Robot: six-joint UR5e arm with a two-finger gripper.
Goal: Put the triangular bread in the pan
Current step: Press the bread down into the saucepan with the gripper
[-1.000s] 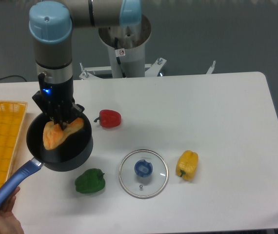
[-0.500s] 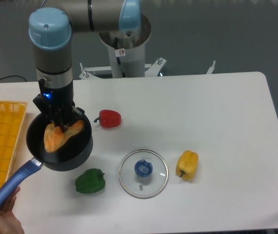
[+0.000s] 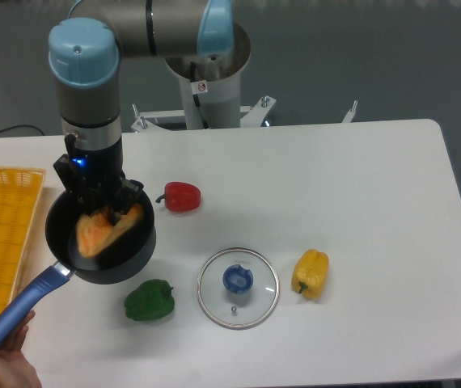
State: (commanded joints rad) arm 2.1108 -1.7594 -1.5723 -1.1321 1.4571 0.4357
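The triangular bread [image 3: 103, 232], a golden-orange wedge, lies inside the pan [image 3: 137, 255], a deep black saucepan at the left of the table with a long blue handle [image 3: 22, 301]. My gripper [image 3: 106, 207] hangs straight over the pan's far side, just above the bread. Its dark fingers are spread and the bread sits below them, free of their grip. The bread looks slightly blurred. The gripper body hides the pan's back rim.
A person's hand [image 3: 0, 368] holds the end of the blue handle. A yellow tray [image 3: 0, 234] lies at the left edge. A red pepper [image 3: 183, 196], green pepper [image 3: 149, 300], glass lid with blue knob [image 3: 238, 287] and yellow pepper [image 3: 310, 273] lie around the pan.
The bread has dropped out of the fingers and sits lower in the pan. The gripper has stayed in place above it.
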